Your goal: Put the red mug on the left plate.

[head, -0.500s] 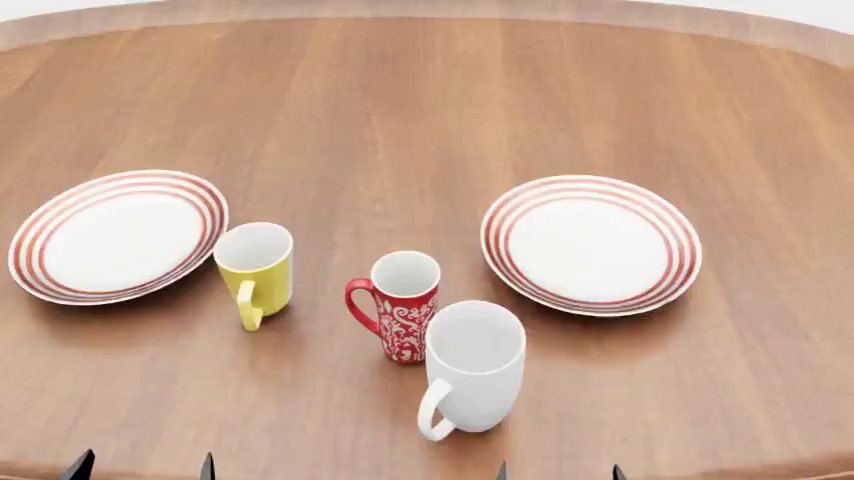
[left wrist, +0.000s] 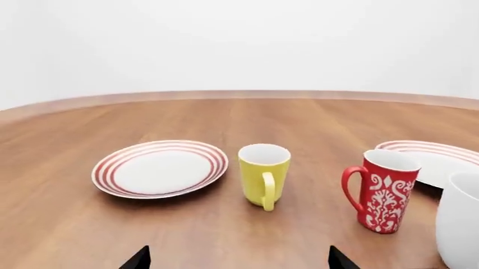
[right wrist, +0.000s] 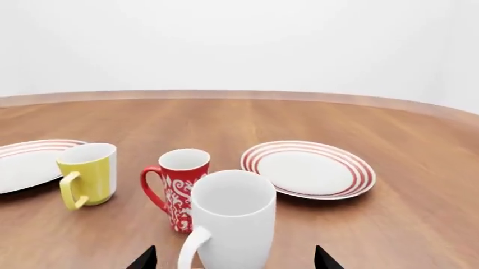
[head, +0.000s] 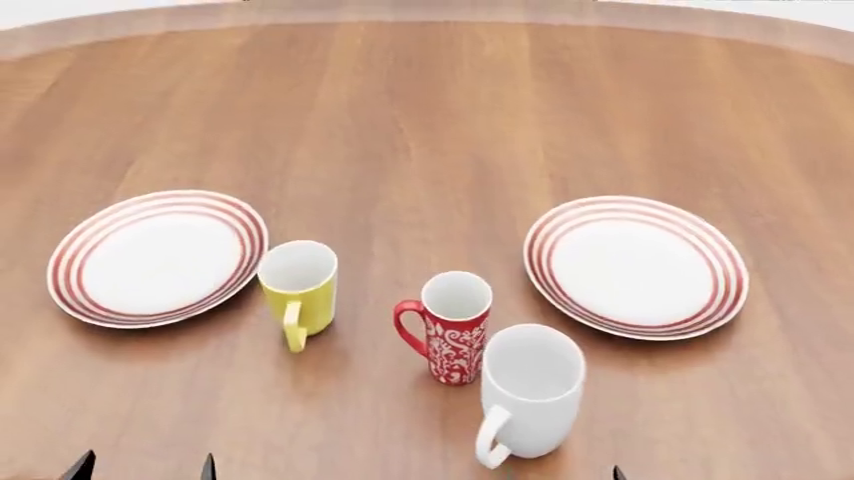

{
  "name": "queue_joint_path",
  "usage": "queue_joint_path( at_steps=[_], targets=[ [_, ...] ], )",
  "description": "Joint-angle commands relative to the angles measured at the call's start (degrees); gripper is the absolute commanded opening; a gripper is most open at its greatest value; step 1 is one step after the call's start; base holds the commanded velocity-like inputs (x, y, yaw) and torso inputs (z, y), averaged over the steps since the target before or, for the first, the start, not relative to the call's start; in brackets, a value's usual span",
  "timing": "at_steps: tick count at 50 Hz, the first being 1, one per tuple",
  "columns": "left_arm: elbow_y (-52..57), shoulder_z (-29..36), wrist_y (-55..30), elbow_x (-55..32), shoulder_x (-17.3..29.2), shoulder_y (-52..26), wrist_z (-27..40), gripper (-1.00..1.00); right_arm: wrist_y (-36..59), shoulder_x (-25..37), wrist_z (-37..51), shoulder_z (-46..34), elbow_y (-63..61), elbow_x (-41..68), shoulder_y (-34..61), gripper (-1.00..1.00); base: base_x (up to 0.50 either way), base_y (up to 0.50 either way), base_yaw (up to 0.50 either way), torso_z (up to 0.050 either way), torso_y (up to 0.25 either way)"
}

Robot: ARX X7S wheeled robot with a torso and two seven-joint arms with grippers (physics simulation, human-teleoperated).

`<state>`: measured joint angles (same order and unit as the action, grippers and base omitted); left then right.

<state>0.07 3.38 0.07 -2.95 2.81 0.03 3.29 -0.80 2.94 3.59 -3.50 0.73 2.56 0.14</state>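
Observation:
The red mug (head: pixel 455 338) with white scrollwork stands upright on the table, handle toward the left plate (head: pixel 158 258), a white plate with red rings at the far left. A yellow mug (head: pixel 302 284) stands between them. In the left wrist view the red mug (left wrist: pixel 385 193) is off to one side and the left plate (left wrist: pixel 159 168) lies ahead. My left gripper (left wrist: pixel 239 261) is open and empty, only its dark fingertips (head: pixel 80 466) showing at the near table edge. My right gripper (right wrist: pixel 235 261) is open, short of the white mug, with the red mug (right wrist: pixel 179 188) behind it.
A larger white mug (head: pixel 531 390) stands just in front of and right of the red mug, nearly touching it. A second ringed plate (head: pixel 635 266) lies at the right. The round wooden table (head: pixel 427 120) stretches far back.
The head view has shifted, so every plate and mug now sits further right and lower in the picture. Nothing moved relative to the other things. Both grippers stay open.

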Motion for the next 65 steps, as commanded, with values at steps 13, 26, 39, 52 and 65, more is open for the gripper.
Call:
queue_joint_path(
  at_steps=[13,26,39,52,65],
  targets=[
    [0.0,2.3,0.4,-1.8,2.0,-0.1,2.2,1.0,-0.4,1.9,2.2,-2.5,0.0,1.5,0.0,1.0,0.29,0.41,0.0,0.0,0.0],
    [0.0,3.3,0.5,-2.5,2.8,-0.2,3.2,1.0,-0.4,2.7,3.2,-3.5,0.0,2.4,0.2,1.0,0.32,0.41,0.0,0.0,0.0],
    [-0.2,4.2,0.7,-3.2,3.5,-0.3,4.0,1.0,-0.6,3.3,4.0,-3.9,0.1,3.8,0.4,1.0,0.41,0.41,0.0,0.0,0.0],
    [-0.5,4.9,0.7,-3.9,4.2,-0.5,4.7,1.0,-0.5,3.9,4.8,-4.6,0.0,4.6,0.4,1.0,0.5,0.34,0.0,0.0,0.0],
    [-0.4,5.5,0.7,-4.1,4.7,-0.5,5.7,1.0,17.3,3.3,10.6,-3.8,-13.8,9.6,-0.9,1.0,0.17,0.1,0.0,0.0,0.0]
  ],
)
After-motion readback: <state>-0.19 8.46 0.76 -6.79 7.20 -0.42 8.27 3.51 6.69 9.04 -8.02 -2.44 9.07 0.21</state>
